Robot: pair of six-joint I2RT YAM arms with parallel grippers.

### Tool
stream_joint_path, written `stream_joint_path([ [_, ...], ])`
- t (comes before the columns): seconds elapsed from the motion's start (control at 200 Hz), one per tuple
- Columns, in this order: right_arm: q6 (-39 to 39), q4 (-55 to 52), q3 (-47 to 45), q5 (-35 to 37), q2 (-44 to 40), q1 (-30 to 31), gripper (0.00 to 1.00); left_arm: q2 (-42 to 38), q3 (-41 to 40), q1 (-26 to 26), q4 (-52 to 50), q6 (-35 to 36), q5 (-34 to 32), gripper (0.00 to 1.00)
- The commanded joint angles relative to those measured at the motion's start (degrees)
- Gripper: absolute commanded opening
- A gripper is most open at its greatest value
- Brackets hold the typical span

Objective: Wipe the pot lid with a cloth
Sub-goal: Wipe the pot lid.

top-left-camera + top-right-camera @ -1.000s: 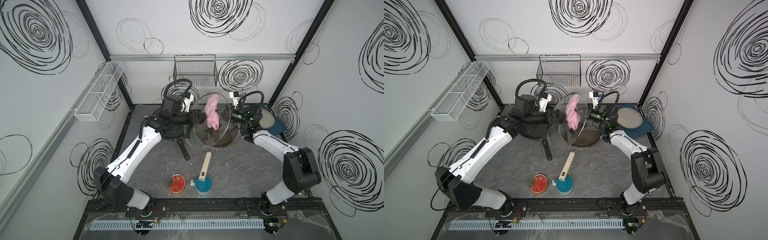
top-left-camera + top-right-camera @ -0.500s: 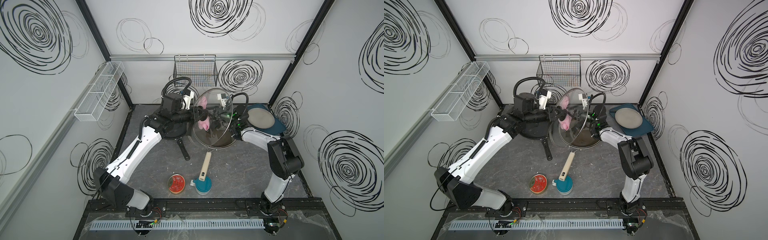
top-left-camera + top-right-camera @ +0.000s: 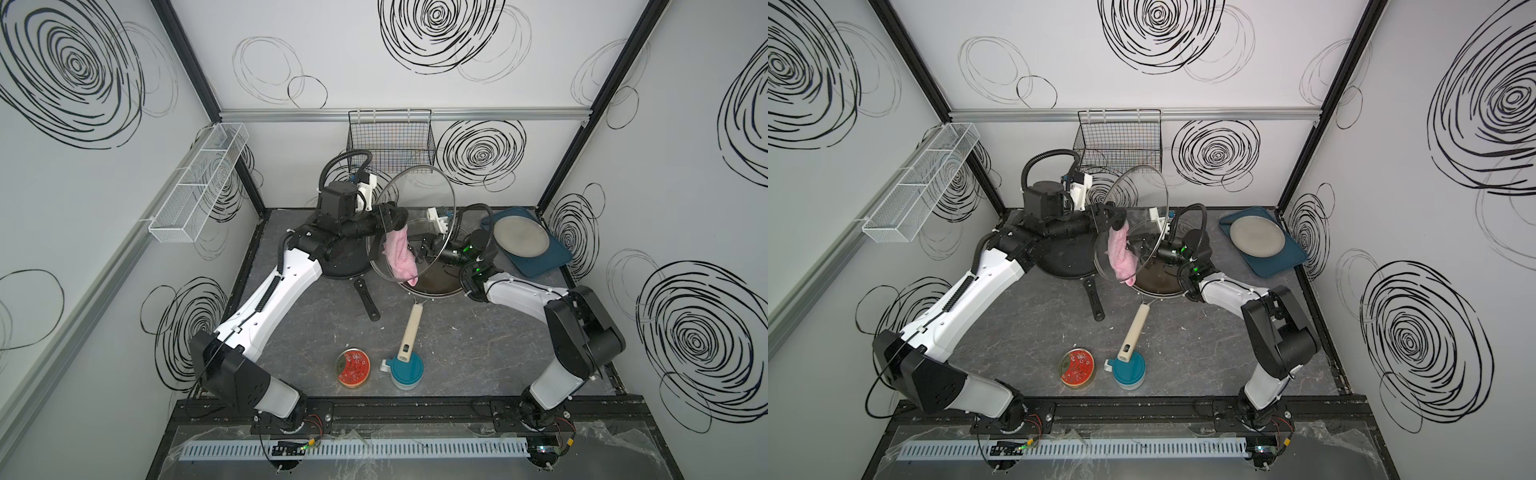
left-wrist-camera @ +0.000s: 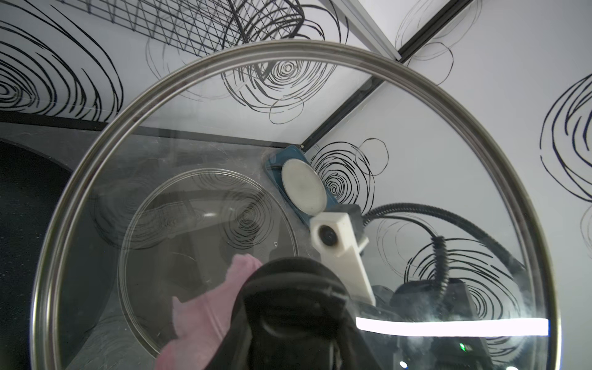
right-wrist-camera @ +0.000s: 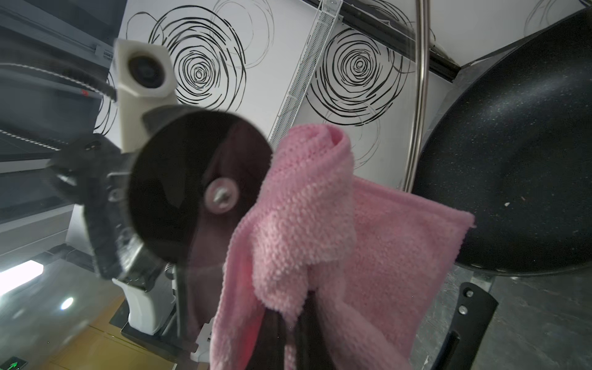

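The pot lid [image 3: 424, 195], of clear glass with a metal rim, is held up on edge in the air at the upper centre of both top views [image 3: 1138, 199], tilted over a brown pan [image 3: 436, 282] whose wooden handle [image 3: 411, 328] is pointed toward the lower edge of the frame. The left gripper [image 3: 392, 218] is clenched on the lid's black knob, which fills the lower centre of the left wrist view [image 4: 288, 288]. The cloth [image 3: 399, 257], pink and fuzzy, is seen hanging against the far side of the glass, just below the knob, and is pinched between the dark fingers [image 5: 269, 330] of the right gripper [image 3: 422, 251], which is closed tightly on it. In the right wrist view the cloth [image 5: 320, 224] is draped across the centre of the frame, with the knob seen through the glass to its left and a black pan [image 5: 512, 160] at the right. In a top view the black pan [image 3: 345, 262] is found left of the lid. A red tin [image 3: 353, 368] and a teal cup [image 3: 405, 370] are set at lower centre, and a blue tray [image 3: 536, 257] at the right.
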Motion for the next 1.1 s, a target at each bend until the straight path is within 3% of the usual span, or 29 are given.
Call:
stream_joint_path([
  [0.0, -1.0, -0.5, -1.5, -0.1, -6.0, -0.5, 0.0, -2.3, 2.2, 1.3, 13.6, -1.2, -0.3, 0.0],
  [0.215, -3.5, -6.7, -3.9, -0.2, -13.1, -3.9, 0.0, -2.9, 1.4, 1.7, 11.2, 0.4, -0.8, 0.0],
  [0.39, -3.8, -8.8, -1.9, -1.2, -14.1, -8.7, 0.0, -3.4, 0.8, 0.9, 9.3, 1.6, -0.1, 0.0],
  [0.72, -4.9, -9.8, 10.2, -3.5, -5.6, -11.8, 0.0, -3.6, 1.3, -2.2, 5.6, 3.7, 1.4, 0.0],
  [1.096, -2.0, -4.3, 18.0, -3.3, 4.8, -7.0, 0.0, -2.9, 2.8, -4.1, 7.0, 3.1, 1.1, 0.0],
])
